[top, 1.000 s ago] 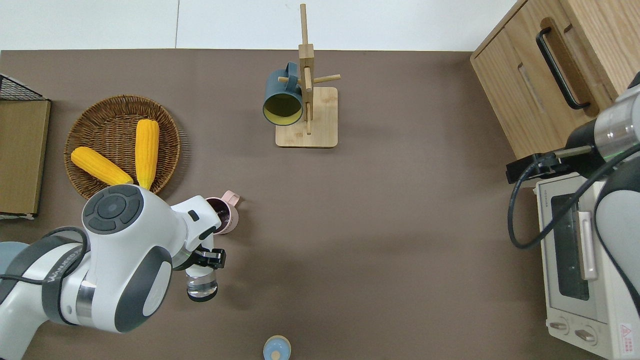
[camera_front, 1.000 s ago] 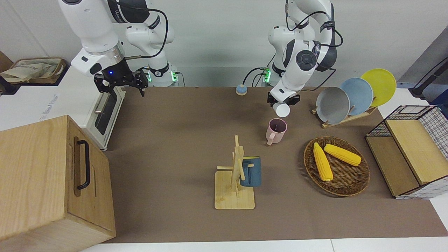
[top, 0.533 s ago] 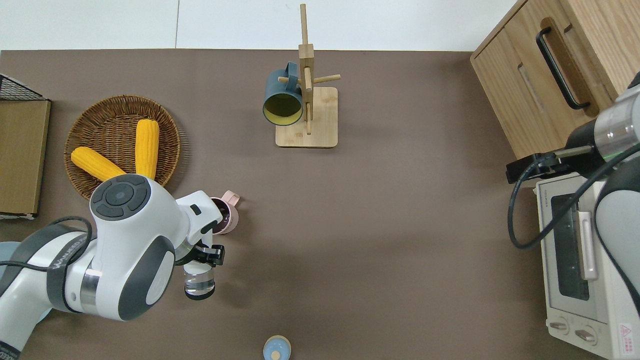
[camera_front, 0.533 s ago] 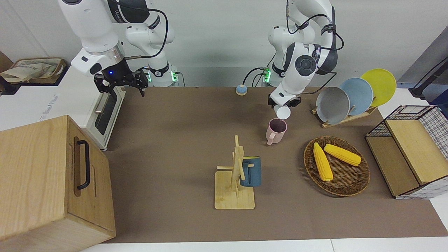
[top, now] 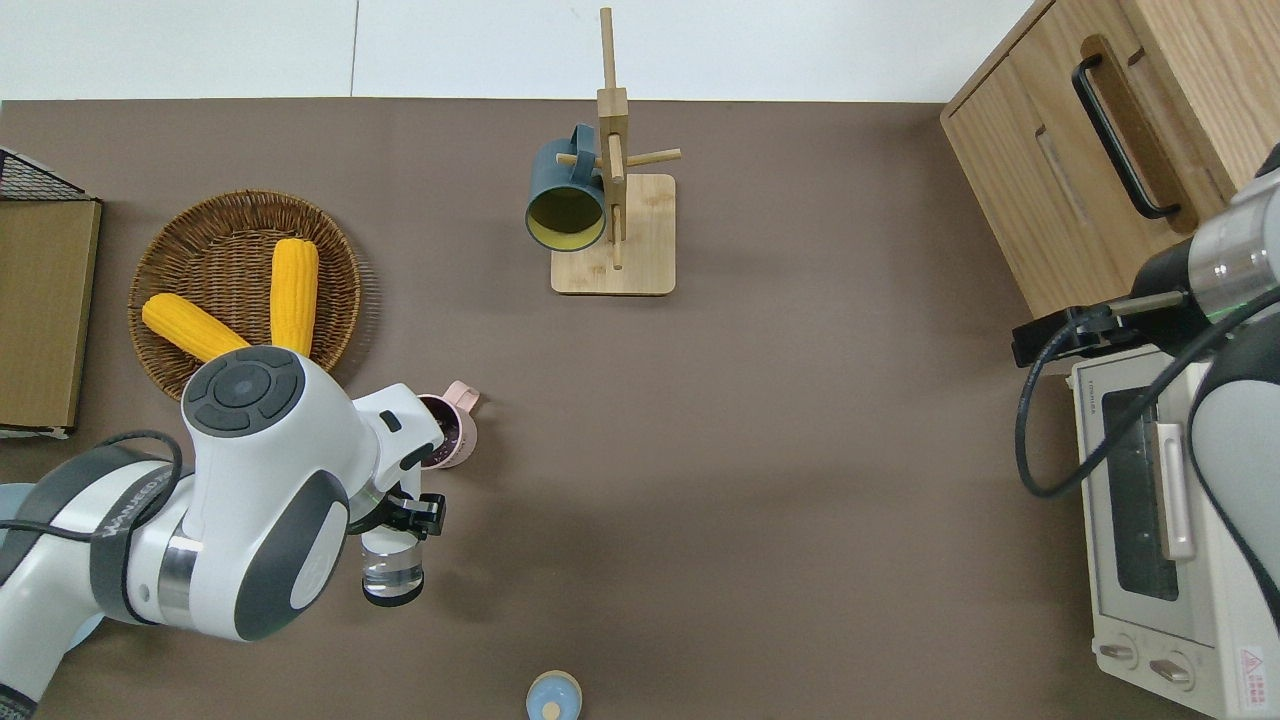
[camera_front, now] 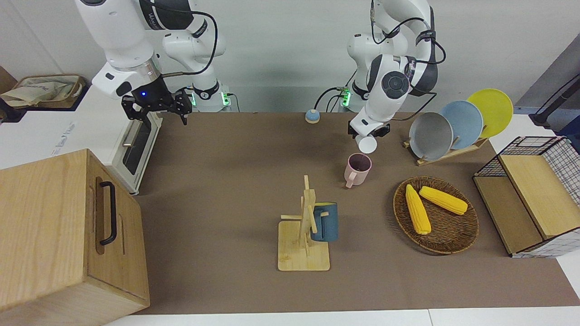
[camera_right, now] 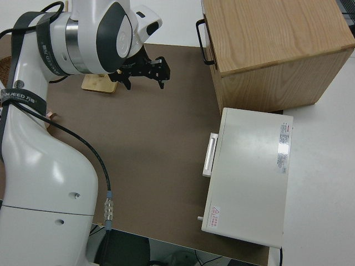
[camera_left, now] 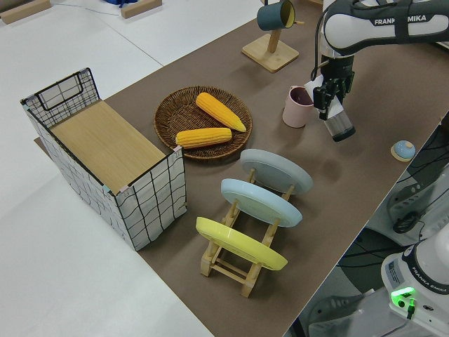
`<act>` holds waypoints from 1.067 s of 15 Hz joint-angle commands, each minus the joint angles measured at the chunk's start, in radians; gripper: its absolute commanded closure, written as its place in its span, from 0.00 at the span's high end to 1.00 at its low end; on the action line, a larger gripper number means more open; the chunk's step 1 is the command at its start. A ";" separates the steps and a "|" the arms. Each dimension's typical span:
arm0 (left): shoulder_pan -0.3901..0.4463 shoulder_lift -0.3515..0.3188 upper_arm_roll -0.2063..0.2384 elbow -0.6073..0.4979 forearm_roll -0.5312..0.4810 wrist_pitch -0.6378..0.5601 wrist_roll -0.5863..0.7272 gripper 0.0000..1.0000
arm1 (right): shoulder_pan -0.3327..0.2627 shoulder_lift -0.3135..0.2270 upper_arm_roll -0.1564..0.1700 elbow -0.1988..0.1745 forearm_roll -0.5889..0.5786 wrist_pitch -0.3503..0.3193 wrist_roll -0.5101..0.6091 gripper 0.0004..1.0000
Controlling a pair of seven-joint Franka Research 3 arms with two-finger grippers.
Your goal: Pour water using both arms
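Toward the left arm's end of the table, a white container with a clear, dark-tipped end is held clamped in the left gripper [top: 405,515] and is tilted, its mouth turned toward the pink mug [top: 447,430], which stands upright on the brown mat [top: 800,480] at about one o'clock from the container in the overhead view. The container is seen hanging just beside the mug's rim on the side nearer to the robots, not yet over its opening. The step in hand is judged to be the approach to the pour; whether any water has left the container cannot be told. For the next move, the container's lip would need to be carried over the mug's mouth and the tilt deepened slowly, so that nothing is spilled on the mat. The right arm is parked, its gripper [camera_front: 157,107] spread wide with nothing in it. Compared with a second ago, the container has been held nearly still; the mug has not been moved.
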 commanded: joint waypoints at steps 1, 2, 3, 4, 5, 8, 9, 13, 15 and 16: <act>0.004 -0.008 -0.002 0.035 0.029 -0.049 -0.017 0.00 | -0.002 0.000 0.000 0.009 0.004 -0.012 -0.014 0.99; 0.003 -0.008 -0.002 0.035 0.028 -0.049 -0.017 0.00 | -0.002 0.000 0.000 0.009 0.004 -0.012 -0.014 0.99; 0.003 -0.008 -0.002 0.035 0.028 -0.049 -0.017 0.00 | -0.002 0.000 0.000 0.009 0.004 -0.012 -0.014 0.99; 0.003 -0.008 -0.002 0.035 0.028 -0.049 -0.017 0.00 | -0.002 0.000 0.000 0.009 0.004 -0.012 -0.014 0.99; 0.003 -0.008 -0.002 0.037 0.028 -0.049 -0.017 0.00 | -0.002 0.000 0.000 0.009 0.004 -0.012 -0.014 0.99; 0.003 -0.008 -0.002 0.035 0.029 -0.050 -0.017 0.00 | -0.002 0.000 0.000 0.009 0.004 -0.012 -0.014 0.99; 0.003 -0.009 -0.002 0.037 0.028 -0.050 -0.017 0.00 | -0.002 0.000 0.000 0.009 0.004 -0.012 -0.014 0.99; 0.003 -0.009 -0.002 0.037 0.029 -0.050 -0.017 0.00 | -0.002 0.000 0.000 0.009 0.004 -0.012 -0.014 0.99; 0.003 -0.011 -0.004 0.037 0.029 -0.056 -0.018 0.00 | -0.002 0.000 0.000 0.009 0.004 -0.012 -0.014 0.99; 0.001 -0.011 -0.004 0.041 0.028 -0.062 -0.018 0.00 | -0.002 0.000 0.000 0.009 0.004 -0.012 -0.014 0.99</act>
